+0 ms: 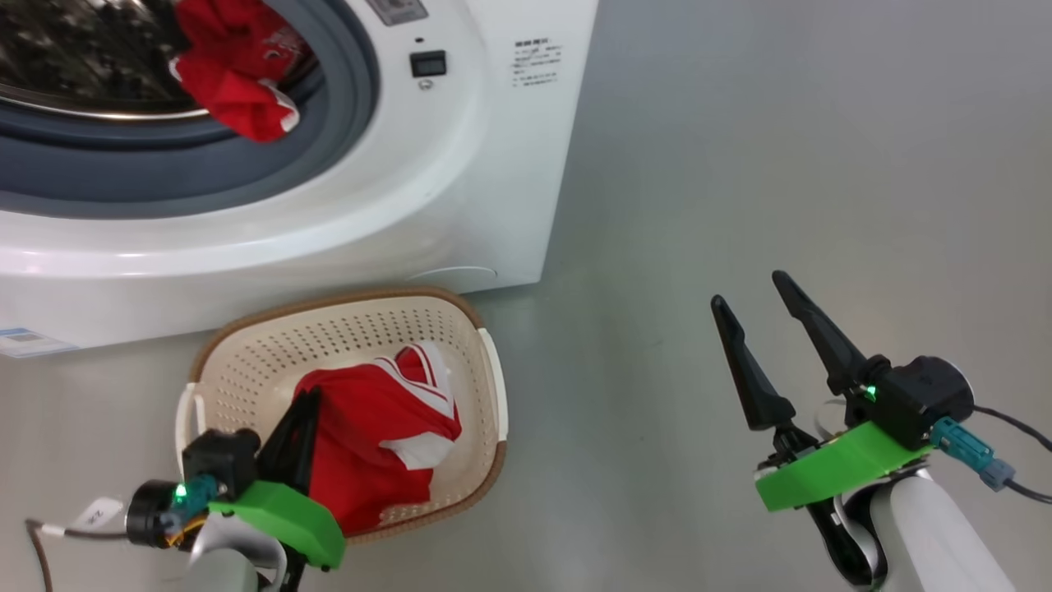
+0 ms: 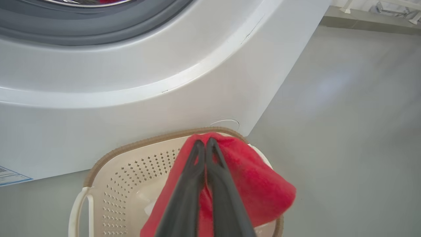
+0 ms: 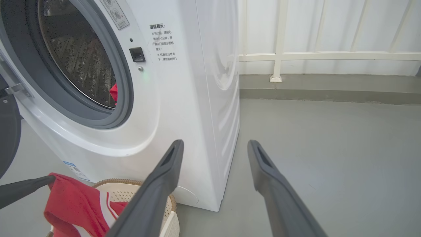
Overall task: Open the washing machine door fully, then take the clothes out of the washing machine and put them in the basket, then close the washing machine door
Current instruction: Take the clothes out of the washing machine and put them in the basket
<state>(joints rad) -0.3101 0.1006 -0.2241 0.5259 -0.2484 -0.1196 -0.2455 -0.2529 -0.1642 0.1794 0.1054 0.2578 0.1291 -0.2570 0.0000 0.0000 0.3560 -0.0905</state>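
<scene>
The white washing machine (image 1: 460, 164) stands with its drum open. A red garment (image 1: 238, 78) hangs over the grey gasket at the drum's mouth. The cream basket (image 1: 493, 386) sits on the floor in front of it. My left gripper (image 1: 311, 399) is low over the basket, shut on another red garment (image 1: 378, 427) with white stripes that drapes into the basket. The left wrist view shows the shut fingertips (image 2: 199, 144) pinching the red cloth (image 2: 260, 187). My right gripper (image 1: 752, 296) hovers open over the floor to the right. The black edge of the washing machine door (image 3: 7, 131), swung open, shows in the right wrist view.
Bare grey floor (image 1: 822, 164) spreads to the right of the machine and the basket. A white railing (image 3: 279, 56) and a low kerb run along the back wall in the right wrist view. Label stickers (image 1: 534, 62) sit on the machine's front.
</scene>
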